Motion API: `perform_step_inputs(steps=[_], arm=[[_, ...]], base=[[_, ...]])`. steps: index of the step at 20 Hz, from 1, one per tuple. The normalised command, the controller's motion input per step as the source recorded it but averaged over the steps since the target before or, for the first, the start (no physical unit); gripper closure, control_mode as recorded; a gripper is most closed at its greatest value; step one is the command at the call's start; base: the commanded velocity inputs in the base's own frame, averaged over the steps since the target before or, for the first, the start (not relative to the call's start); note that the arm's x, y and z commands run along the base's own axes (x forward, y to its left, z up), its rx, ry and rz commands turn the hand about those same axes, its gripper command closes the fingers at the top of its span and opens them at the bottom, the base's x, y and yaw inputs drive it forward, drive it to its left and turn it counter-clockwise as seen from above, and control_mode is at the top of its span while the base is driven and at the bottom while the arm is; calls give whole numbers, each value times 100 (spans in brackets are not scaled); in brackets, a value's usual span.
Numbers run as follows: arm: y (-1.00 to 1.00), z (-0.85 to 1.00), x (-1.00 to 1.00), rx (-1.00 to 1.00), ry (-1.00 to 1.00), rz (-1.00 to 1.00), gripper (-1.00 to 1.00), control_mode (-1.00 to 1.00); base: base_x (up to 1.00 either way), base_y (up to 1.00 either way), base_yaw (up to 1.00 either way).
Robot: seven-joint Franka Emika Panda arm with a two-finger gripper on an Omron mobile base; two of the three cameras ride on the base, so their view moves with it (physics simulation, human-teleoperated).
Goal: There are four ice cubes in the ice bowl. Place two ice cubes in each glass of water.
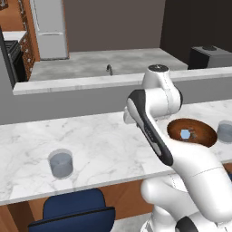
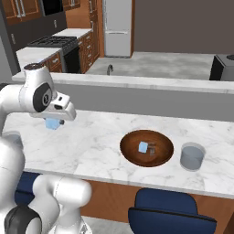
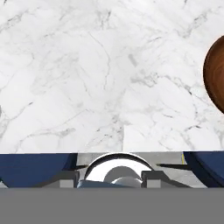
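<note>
A simulated kitchen: a white marble desk (image 2: 100,141) runs across the middle of both base views, with a grey raised ledge behind it, a second marble counter with a faucet (image 2: 109,69) beyond that, a pale fridge (image 2: 118,27) at the top, and a black stove (image 2: 52,43) at the upper left of the right base view.

In the right base view, a small pale-blue ice cube (image 2: 54,123) sits just under the tool (image 2: 55,119) at the left of the frame, above the desk. The tool appears closed on that cube, though its fingers are mostly hidden by the white hand. A second ice cube (image 2: 143,146) lies inside the ice bowl (image 2: 132,155), the wide dark brown dish at the centre-right of that frame. The left base view shows the same cube (image 1: 185,134) in the bowl (image 1: 206,136) at the right, partly behind the arm.

One glass of water (image 2: 192,156) stands just beside the bowl, at its right in the right base view. The other glass (image 1: 60,163) stands well apart, at the lower left of the left base view. I cannot tell whether either holds ice.

Dark blue chairs (image 2: 171,212) sit below the desk's near edge. The hand view looks onto bare marble, with the bowl's brown rim (image 3: 215,76) at the right edge.
</note>
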Motion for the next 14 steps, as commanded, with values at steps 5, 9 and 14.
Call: perform_step_inputs(steps=[5, 9, 14], arm=[[100, -20, 0, 0, -1, 5, 100, -100], [84, -34, 14, 0, -6, 0, 100, -100], [70, -22, 20, 0, -11, 0, 100, -100]], base=[[0, 0, 0], [0, 0, 0], [0, 0, 0]])
